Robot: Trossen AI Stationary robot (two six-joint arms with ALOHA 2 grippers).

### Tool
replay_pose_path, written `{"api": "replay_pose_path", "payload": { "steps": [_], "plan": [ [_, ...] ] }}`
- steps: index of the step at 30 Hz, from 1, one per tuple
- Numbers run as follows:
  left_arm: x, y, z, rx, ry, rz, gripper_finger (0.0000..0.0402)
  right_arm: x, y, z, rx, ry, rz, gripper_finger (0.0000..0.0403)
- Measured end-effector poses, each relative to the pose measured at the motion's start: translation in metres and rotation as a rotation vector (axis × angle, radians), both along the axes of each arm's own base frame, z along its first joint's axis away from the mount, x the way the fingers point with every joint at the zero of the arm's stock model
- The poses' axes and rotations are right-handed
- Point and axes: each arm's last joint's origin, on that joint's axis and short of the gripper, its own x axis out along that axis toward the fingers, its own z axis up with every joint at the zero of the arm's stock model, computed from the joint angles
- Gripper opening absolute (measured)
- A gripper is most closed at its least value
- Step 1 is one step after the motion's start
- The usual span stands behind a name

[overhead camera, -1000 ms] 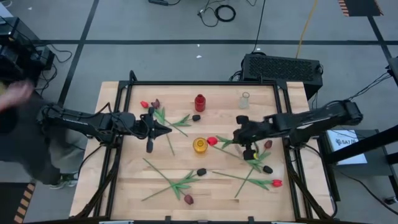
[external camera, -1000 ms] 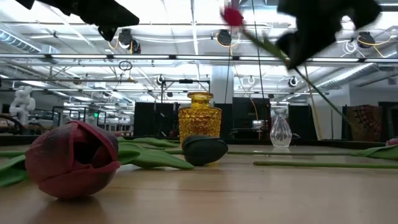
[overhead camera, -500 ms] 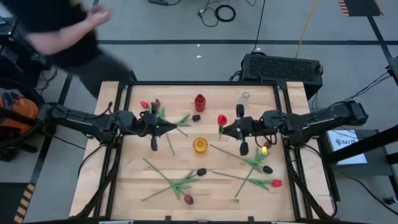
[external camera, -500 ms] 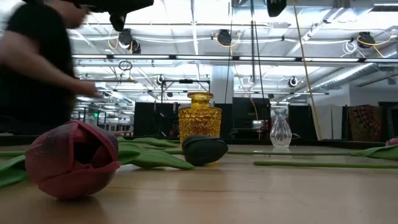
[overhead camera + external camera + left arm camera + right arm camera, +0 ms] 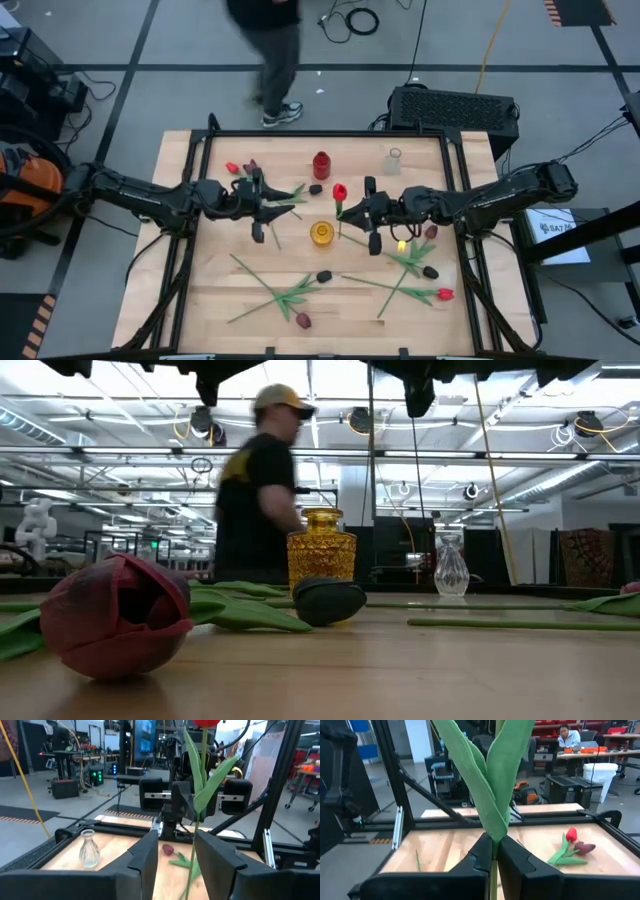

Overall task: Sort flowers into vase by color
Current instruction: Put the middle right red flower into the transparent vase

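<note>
My right gripper (image 5: 349, 208) (image 5: 493, 849) is shut on a red tulip whose head (image 5: 339, 191) stands above the table's middle, just beyond the yellow vase (image 5: 321, 234). The left wrist view shows this tulip (image 5: 201, 775) upright in front of the right arm. My left gripper (image 5: 272, 205) (image 5: 175, 865) stands open to the tulip's left, level and facing it, holding nothing. A red vase (image 5: 321, 165) and a clear vase (image 5: 393, 160) stand at the far side. Other tulips lie flat on the table, one with a maroon head (image 5: 120, 615) close in the low view. My right gripper pinches the tulip's green stem (image 5: 493, 865) between its two fingers, just below where the leaves (image 5: 490, 780) branch off. The fingers reach in level from the table's right and lie across the stem. The tulip is upright and lifted clear, and its lower stem (image 5: 189, 877) hangs below the fingers.
Loose tulips lie at the far left (image 5: 240, 168), in the near middle (image 5: 290, 295) and at the near right (image 5: 415, 285). A dark head (image 5: 315, 188) lies by the red vase. A person (image 5: 270, 40) walks past beyond the table's far edge.
My right gripper has tipped up from pointing down to level and moved toward the table's left. Its tulip has swung from slanting over the table to upright. My left gripper has moved toward the table's middle and opened. A person has walked along the far side.
</note>
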Motion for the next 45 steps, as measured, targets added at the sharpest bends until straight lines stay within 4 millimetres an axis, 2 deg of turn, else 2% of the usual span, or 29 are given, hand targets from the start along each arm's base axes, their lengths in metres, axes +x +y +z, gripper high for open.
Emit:
{"api": "replay_pose_path", "payload": {
  "steps": [13, 27, 30, 38, 45],
  "plan": [
    [0.023, -0.007, -0.007, -0.018, -0.03, -0.071, 0.014, -0.001, 0.002, 0.008, 0.011, -0.072, 0.01, 0.0013],
    [0.079, -0.031, -0.014, -0.012, 0.079, -0.193, 0.0144, -0.001, 0.001, 0.009, -0.001, -0.084, -0.001, 0.0013],
    [0.088, -0.032, -0.013, -0.012, 0.085, -0.192, 0.0161, -0.001, 0.001, 0.01, 0.0, -0.085, -0.001, 0.0013],
    [0.101, -0.028, -0.027, -0.001, 0.122, -0.137, 0.0237, -0.001, 0.001, 0.011, 0.003, -0.1, -0.003, 0.0013],
    [0.11, -0.026, -0.034, 0.018, 0.069, -0.132, 0.0253, -0.001, 0.001, 0.011, 0.003, -0.1, -0.003, 0.0013]
  ]
}}
